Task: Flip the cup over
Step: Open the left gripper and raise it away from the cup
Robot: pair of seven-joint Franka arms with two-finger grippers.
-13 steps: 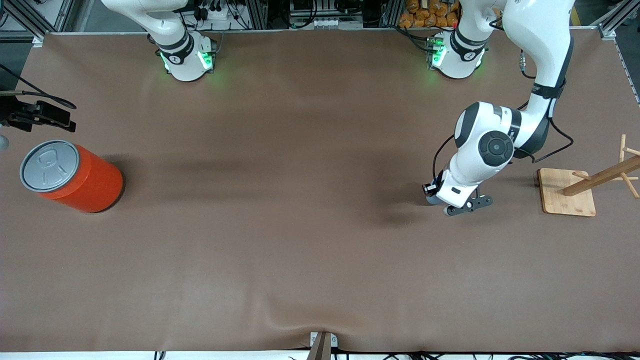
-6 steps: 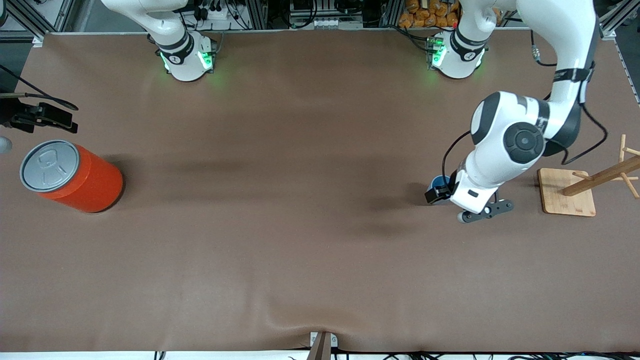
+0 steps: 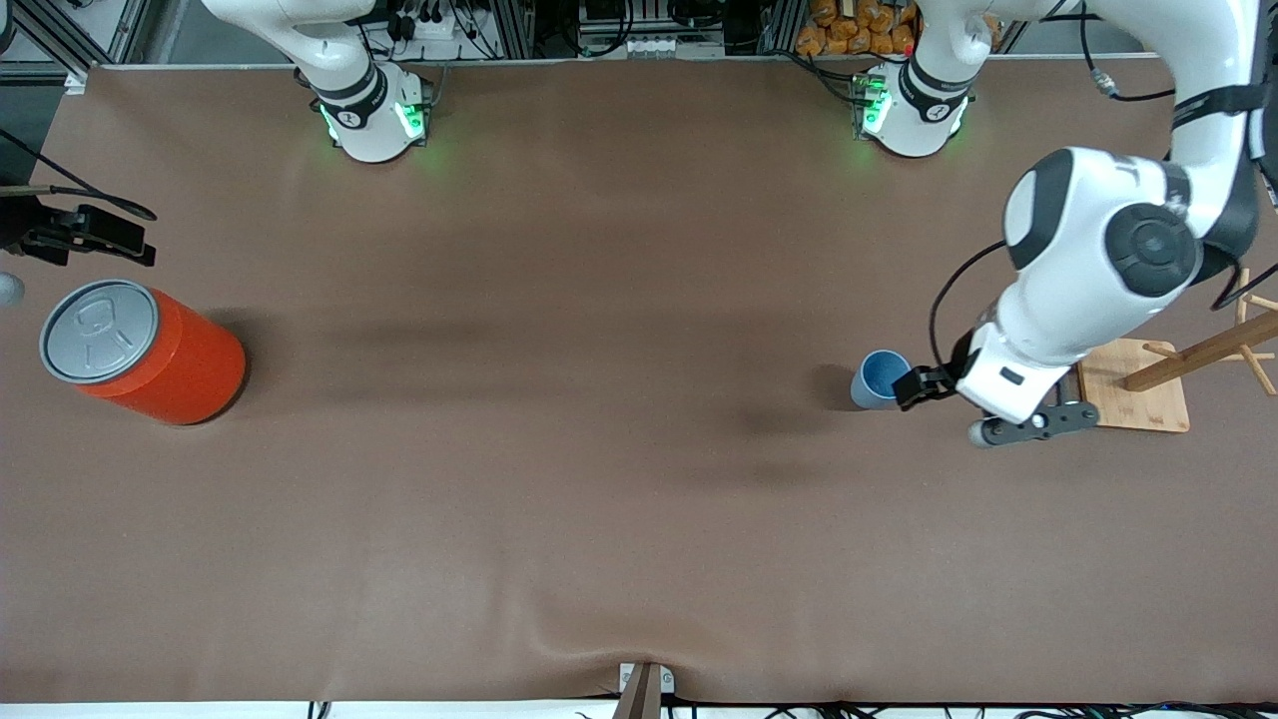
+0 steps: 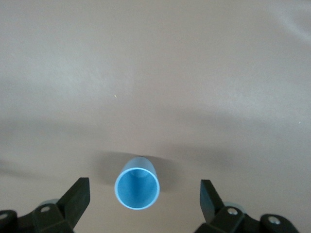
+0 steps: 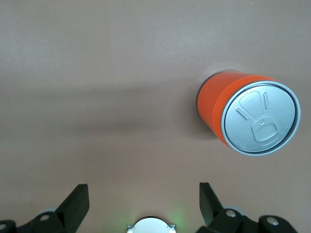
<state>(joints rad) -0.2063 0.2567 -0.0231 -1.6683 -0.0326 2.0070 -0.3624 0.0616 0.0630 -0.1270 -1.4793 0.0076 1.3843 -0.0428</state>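
The cup point(image 3: 880, 379) stands upright, mouth up, on the table point(image 3: 599, 499), near the wooden stand point(image 3: 1133, 384) toward the left arm's end. The left gripper point(image 4: 143, 201) hangs above the cup, jaws wide, touching nothing. The right gripper point(image 5: 143, 201) waits beside the orange can point(image 3: 140, 352), jaws wide and empty.

Even, bright overhead light — soft blurred shadows on the table point(image 3: 599, 479) — sharp, glare-free pictures.
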